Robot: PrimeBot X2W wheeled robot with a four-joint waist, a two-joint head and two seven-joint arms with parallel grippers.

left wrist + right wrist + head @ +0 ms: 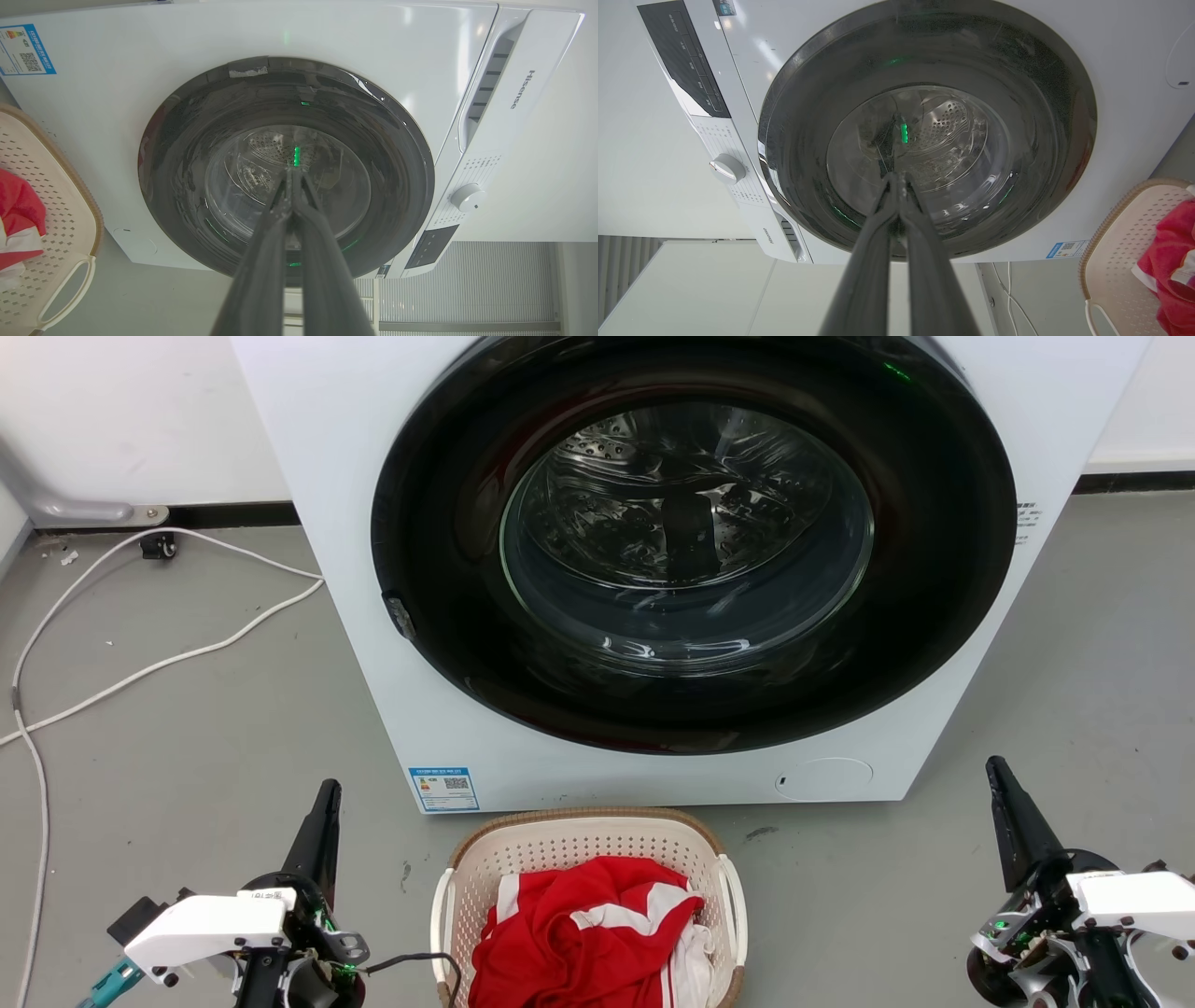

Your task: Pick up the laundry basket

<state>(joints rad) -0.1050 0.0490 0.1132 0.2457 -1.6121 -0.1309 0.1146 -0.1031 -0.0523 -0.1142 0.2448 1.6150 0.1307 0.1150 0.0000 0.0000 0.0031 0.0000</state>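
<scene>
Open left gripper (329, 788) and right gripper (994, 765), fingers (275, 224) pressed together on nothing, then lower each to the basket (579, 816) by its white handles (446, 910), lifting evenly

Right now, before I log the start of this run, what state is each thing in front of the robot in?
washing machine door: closed.
drum: looks empty through the glass.
laundry basket: upright on the floor, not gripped.
red and white garment: crumpled inside the basket.
left gripper: shut, empty.
right gripper: shut, empty.
white cable: loose on the floor.
</scene>
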